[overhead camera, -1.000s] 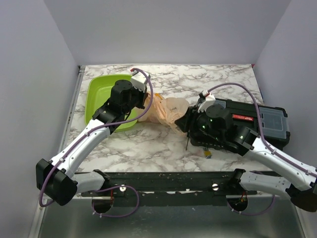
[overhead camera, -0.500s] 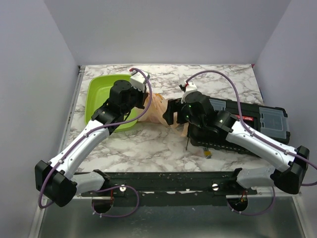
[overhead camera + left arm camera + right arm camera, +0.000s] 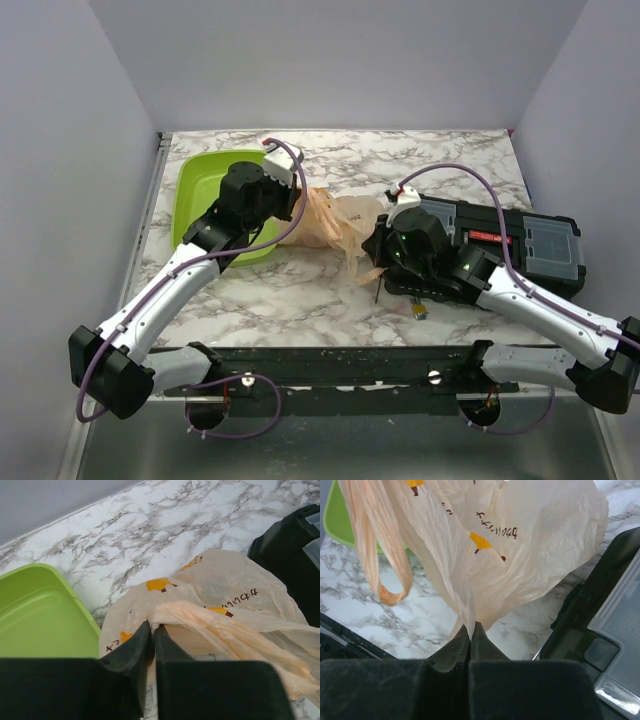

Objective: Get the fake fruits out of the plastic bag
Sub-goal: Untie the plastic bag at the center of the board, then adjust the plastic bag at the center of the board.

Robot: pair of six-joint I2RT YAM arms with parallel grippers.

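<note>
**Bag pinched from both sides, fruits not yet out**

Fingers of the left end effector (image 3: 152, 628) are seen pressed together on a gathered, rope-like fold of the plastic bag (image 3: 225, 592), low in the centre of the left wrist view. The right end effector (image 3: 471, 628) is likewise closed, with a thin pinch of the bag's film clamped between its fingers at the bottom centre of the right wrist view. From that pinch the film is spread upward in a crinkled sheet. A loop handle (image 3: 387, 580) is seen hanging free at the left of that frame.

In the top view the bag is stretched between the two arms at the centre of the marbled surface (image 3: 440, 160). A lime-green tray (image 3: 200, 190) lies just to its left, and a black case (image 3: 520, 245) lies to its right, under the right arm. The fake fruits cannot be seen in any view and are judged to be inside the bag.

The bag is judged to be very light, soft and slippery. Its film can be expected to slide through a pinch, or to tear if it is pulled hard. A hold on a bunched fold or on a handle is judged safer than one on a single layer. The mouth would have to be opened or turned downward before anything could be released.
</note>
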